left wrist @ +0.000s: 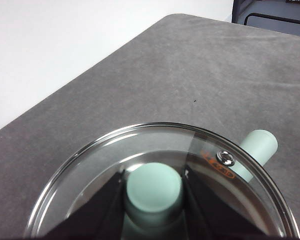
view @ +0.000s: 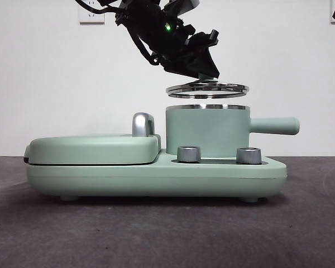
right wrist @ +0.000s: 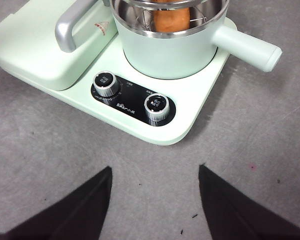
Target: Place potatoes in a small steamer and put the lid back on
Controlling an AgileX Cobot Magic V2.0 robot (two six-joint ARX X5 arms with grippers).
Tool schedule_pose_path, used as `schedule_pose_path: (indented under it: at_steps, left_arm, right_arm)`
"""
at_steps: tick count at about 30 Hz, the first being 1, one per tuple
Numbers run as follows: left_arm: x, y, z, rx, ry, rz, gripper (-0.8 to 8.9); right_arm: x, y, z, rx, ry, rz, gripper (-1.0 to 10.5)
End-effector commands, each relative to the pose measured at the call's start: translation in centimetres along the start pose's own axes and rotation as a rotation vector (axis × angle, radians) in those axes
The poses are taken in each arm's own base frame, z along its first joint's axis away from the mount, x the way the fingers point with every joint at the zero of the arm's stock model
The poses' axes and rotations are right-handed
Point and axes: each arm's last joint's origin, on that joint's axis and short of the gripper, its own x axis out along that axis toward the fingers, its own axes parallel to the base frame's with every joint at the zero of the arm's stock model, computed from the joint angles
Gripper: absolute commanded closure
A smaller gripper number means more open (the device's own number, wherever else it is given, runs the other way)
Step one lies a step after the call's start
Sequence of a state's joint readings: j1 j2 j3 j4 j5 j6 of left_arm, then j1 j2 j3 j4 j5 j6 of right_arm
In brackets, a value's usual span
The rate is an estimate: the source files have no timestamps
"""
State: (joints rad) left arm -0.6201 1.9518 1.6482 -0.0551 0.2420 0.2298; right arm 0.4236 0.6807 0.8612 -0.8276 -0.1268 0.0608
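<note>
A dark grey table (view: 156, 234) fills the foreground, and on it stands a mint-green cooking appliance (view: 156, 173) with two silver dials, the left dial (view: 188, 154) and the right dial (view: 249, 155), on its front edge. The right gripper (right wrist: 155, 200) hangs over bare table in front of the dials, its two black jaws spread wide apart and holding nothing. On the left part of the appliance lies a flat green griddle cover (view: 92, 148) with a chrome handle (view: 143, 124). On the right part stands the small steamer (view: 206, 131), a green round pot with a steel rim and a straight side handle (view: 274, 125) pointing right. The right wrist view shows an orange-brown potato (right wrist: 172, 19) lying inside the pot. Above the pot, apart from its rim and roughly level, hangs the glass lid (view: 207, 89) with its shiny steel edge. The left gripper (left wrist: 154, 192) comes down from the upper left and pinches the lid's green knob (left wrist: 154, 189) between its black jaws. Behind everything is a plain white wall (view: 44, 84) with a power socket (view: 91, 13) at the top left.
</note>
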Motion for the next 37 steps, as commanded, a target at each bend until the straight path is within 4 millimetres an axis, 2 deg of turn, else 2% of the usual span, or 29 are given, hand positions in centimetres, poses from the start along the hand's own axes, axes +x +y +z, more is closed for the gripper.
schedule_pose_path:
  at_steps: [1, 11, 37]
  left_arm:
    - [0.7, 0.0, 0.7, 0.028, -0.046, -0.001, 7.99]
    - [1.7, 0.0, -0.4, 0.024, -0.01, -0.01, 7.99]
    - [2.0, -0.2, -1.6, 0.027, 0.072, -0.054, 7.99]
  right_arm:
    - [-0.1, 0.1, 0.2, 0.007, -0.007, -0.001, 6.8]
    - [-0.1, 0.1, 0.2, 0.007, -0.005, 0.0, 6.8]
    - [-0.1, 0.1, 0.2, 0.007, -0.006, 0.0, 6.8]
